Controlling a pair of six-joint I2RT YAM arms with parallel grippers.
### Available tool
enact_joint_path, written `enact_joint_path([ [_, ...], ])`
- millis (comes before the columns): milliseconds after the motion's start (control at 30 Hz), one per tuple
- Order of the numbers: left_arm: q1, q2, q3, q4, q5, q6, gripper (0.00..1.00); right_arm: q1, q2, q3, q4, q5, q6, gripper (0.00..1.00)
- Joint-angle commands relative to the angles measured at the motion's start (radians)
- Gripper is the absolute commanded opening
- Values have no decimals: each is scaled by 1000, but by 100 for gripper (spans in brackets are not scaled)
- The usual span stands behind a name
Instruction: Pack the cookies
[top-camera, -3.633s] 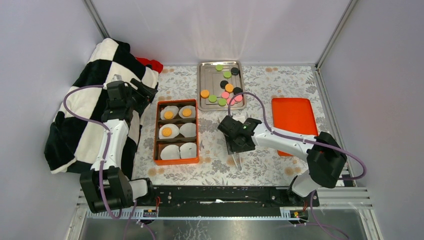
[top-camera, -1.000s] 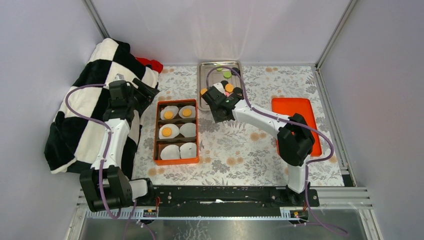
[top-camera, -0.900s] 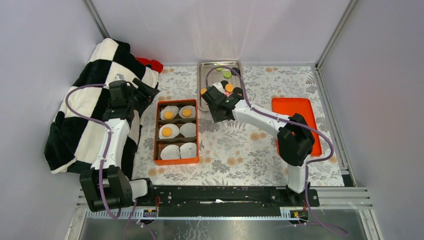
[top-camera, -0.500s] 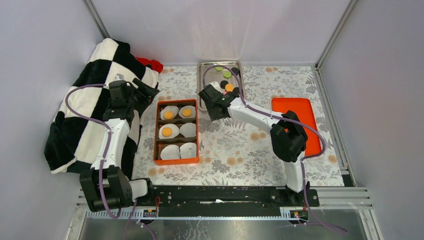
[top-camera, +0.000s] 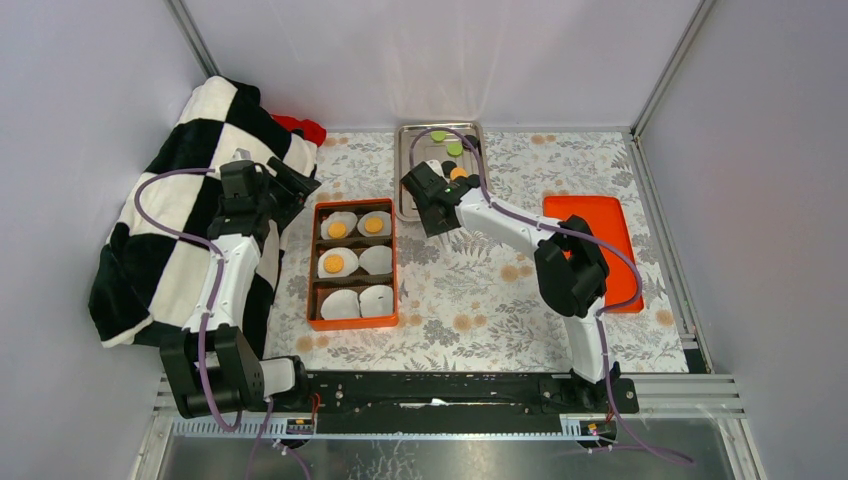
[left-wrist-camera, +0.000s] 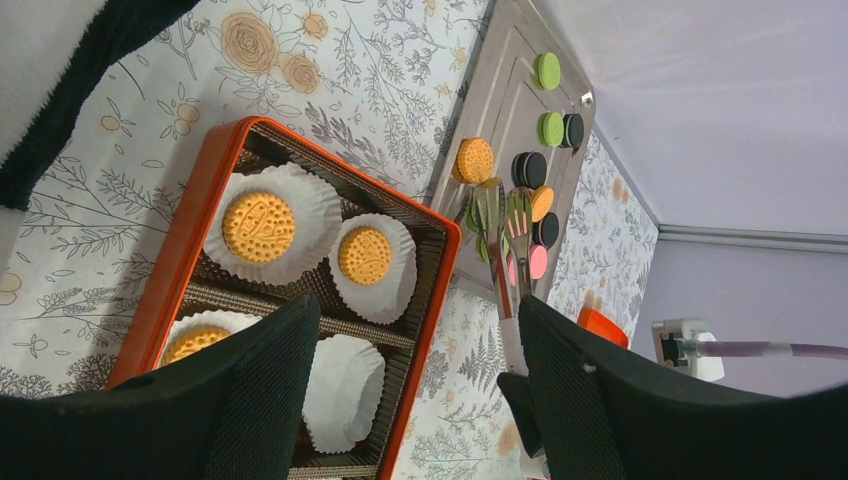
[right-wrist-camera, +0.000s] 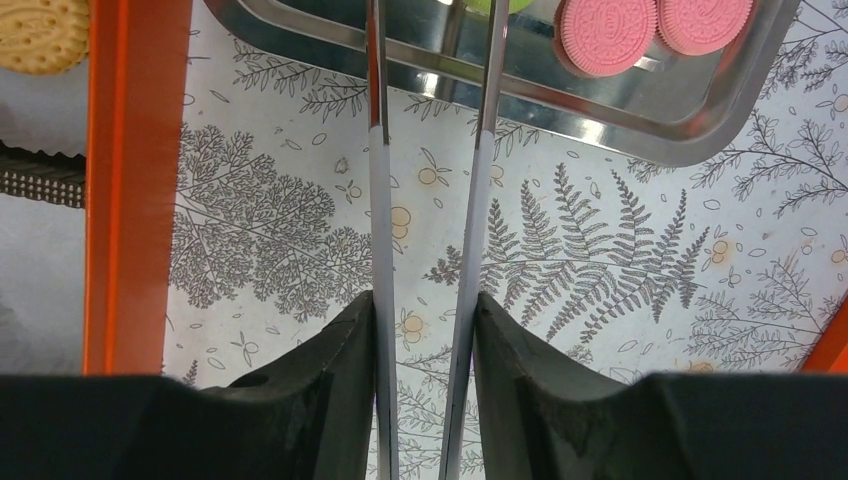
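Cookies (left-wrist-camera: 474, 160) in orange, green, black and pink lie loose on the steel tray (left-wrist-camera: 505, 110) just ahead of the right gripper (right-wrist-camera: 422, 300). Its jaws are clamped on a pair of tongs (right-wrist-camera: 373, 150), the blades apart and reaching over the tray's near rim, with two pink ones just right of the blades. Three more orange cookies sit in white paper liners (left-wrist-camera: 312, 210) inside the orange box (left-wrist-camera: 190, 230) on the floral worktop (right-wrist-camera: 300, 230), to the left of the right jaws and ahead of and below the left gripper (left-wrist-camera: 415, 310), whose jaws stand wide apart.
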Motion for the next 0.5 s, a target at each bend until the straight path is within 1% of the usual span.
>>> enact_joint_path([
  [0,-6,9,10,27,30,1,78,-2,-64,51,-17,-51,-11,25],
  [100,-6,0,15,25,28,-1,78,-2,-118,47,-17,-86,-7,20],
  [267,-6,-5,34,2,9,8,78,6,-222,12,-8,-178,12,17],
  [400,-4,1,44,-10,-3,10,78,43,-298,-38,-13,-219,25,15],
  [467,-3,4,47,-14,-8,8,78,72,-328,-83,-5,-210,25,15],
])
